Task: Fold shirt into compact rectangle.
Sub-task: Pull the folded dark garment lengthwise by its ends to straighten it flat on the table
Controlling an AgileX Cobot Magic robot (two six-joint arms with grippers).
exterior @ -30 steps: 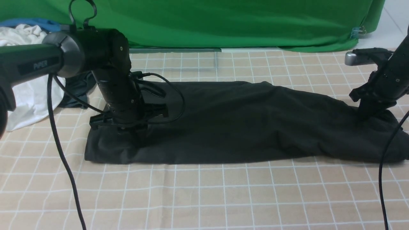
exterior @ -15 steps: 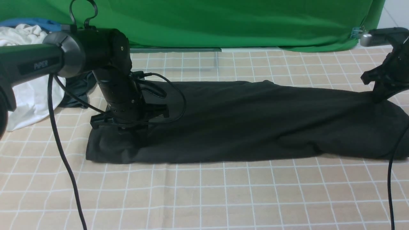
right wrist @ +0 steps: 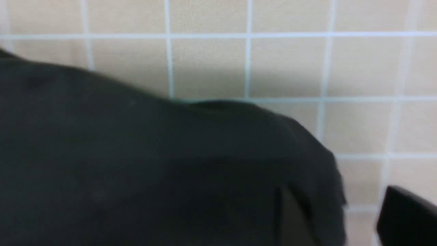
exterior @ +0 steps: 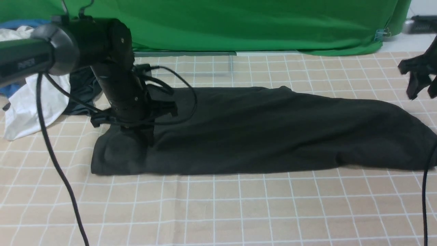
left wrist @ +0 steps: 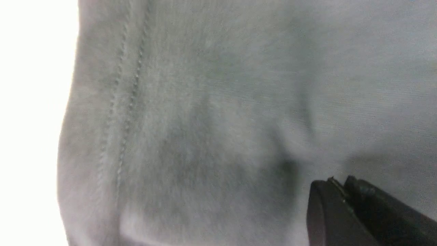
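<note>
The shirt lies flat on the desk as one long, dark strip. It is not a small block yet.

The left hand is shut tight and points straight down onto the shirt's end, the end nearest the white cloth. In the left wrist view its two fingers sit pressed together, well in from the shirt's sewn edge. I cannot tell if a bit of cloth is pinched between them.

The right hand hangs in the air above the shirt's other end, not touching it. Its fingers are partly apart and hold nothing (the right wrist view shows the shirt's rounded end lying loose below them).

The job now, I think, is to fold the strip end to end. To do that well, the right hand should come down on the loose end and grab all the layers at once, not just the top one. Then it should lift only a little and carry that end across to the shirt's other end. The left hand should keep its end pinned so the strip does not slide. The edges should line up before letting go. That loose end looks a bit lumpy, so it may need smoothing flat first.
</note>
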